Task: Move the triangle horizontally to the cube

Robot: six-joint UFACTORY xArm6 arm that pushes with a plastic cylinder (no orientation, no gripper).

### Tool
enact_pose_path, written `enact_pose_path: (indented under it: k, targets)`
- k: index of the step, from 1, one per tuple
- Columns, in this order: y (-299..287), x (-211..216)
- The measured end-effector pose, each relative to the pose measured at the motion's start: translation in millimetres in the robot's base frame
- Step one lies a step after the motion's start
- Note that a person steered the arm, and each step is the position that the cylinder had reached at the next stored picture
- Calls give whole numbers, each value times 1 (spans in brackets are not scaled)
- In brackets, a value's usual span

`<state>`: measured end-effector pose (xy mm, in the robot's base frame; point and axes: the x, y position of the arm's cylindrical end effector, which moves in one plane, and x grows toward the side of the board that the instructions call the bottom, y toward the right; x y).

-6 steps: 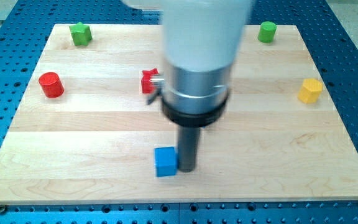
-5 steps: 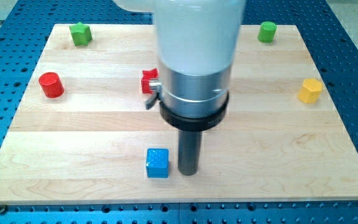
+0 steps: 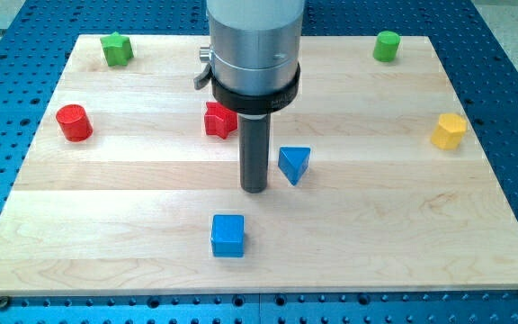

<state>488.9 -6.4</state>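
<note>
Tip [image 3: 254, 190] bare rod, no fingers; blue triangle [image 3: 294, 164] at its 2 o'clock, blue cube [image 3: 227, 236] at 7, neither touched.

My tip [image 3: 254, 189]: blue triangle [image 3: 294, 164] just right, red star [image 3: 219, 119] up-left, blue cube [image 3: 227, 236] below-left; board open beyond.

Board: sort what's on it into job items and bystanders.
Job: blue triangle, blue cube, my tip just left of the triangle.
Bystanders: red star, red cylinder, green star, green cylinder, yellow block.
</note>
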Motion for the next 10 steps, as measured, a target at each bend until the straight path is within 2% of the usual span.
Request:
enact_pose_path:
  k: [1,4,6,7,8,10]
  targets:
    - [0,-21]
    - [0,-24]
    - [113,-23]
    - [114,-30]
    - [133,29]
    - [187,59]
